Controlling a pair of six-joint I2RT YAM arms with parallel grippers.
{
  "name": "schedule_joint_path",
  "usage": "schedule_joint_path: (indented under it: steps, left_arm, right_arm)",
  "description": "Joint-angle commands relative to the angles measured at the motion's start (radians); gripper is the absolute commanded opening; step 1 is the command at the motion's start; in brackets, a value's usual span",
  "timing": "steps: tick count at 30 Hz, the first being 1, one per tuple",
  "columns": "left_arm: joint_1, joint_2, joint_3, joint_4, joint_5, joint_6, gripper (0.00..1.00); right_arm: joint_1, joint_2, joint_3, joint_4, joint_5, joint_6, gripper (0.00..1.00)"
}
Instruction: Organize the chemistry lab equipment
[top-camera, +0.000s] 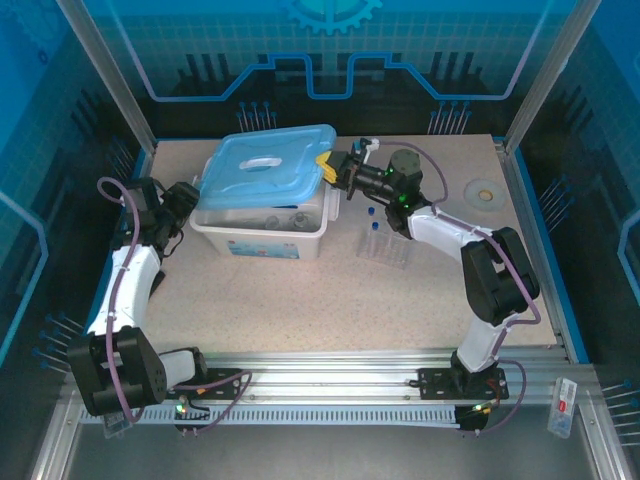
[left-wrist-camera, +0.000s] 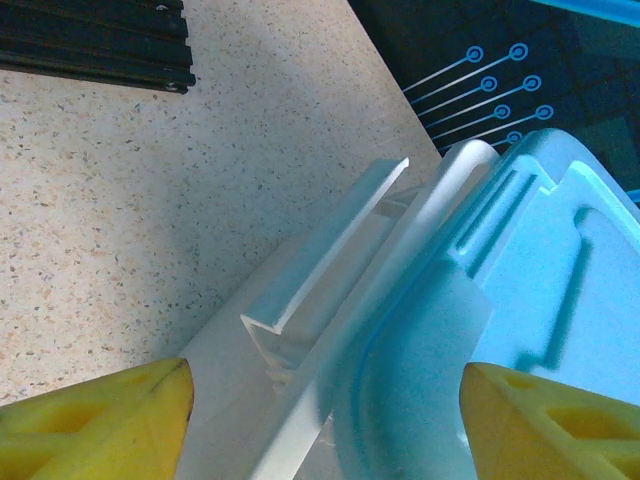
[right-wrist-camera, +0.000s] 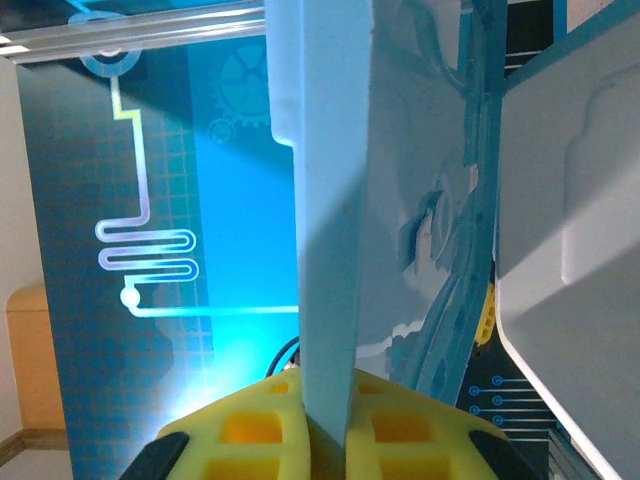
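At the back left of the speckled table (top-camera: 300, 300) sits a white bin (top-camera: 260, 240) holding glassware (top-camera: 285, 219), its blue lid (top-camera: 265, 170) pinched at the right edge by the right gripper (right-wrist-camera: 325, 420), the left gripper (left-wrist-camera: 325, 420) spread astride its left rim, the tube rack (top-camera: 385, 248) with blue-capped tubes (top-camera: 374, 228) just right.

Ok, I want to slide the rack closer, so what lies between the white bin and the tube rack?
A narrow strip of bare table separates the white bin from the tube rack, as the top view shows.
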Motion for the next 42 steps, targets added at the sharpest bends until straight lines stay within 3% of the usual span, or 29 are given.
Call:
schedule_joint_path:
  steps: [1, 25, 42]
  left_arm:
    - [0.008, 0.002, -0.002, -0.005, -0.016, 0.004, 0.71]
    - [0.008, 0.007, -0.085, 0.037, -0.034, -0.001, 0.71]
    - [0.002, 0.020, -0.088, 0.041, -0.037, 0.007, 0.71]
  right_arm:
    - [0.024, -0.003, 0.049, -0.001, -0.022, -0.030, 0.12]
    - [0.046, 0.042, 0.049, 0.053, -0.057, 0.003, 0.12]
    - [0.022, -0.041, -0.040, 0.076, -0.065, 0.013, 0.13]
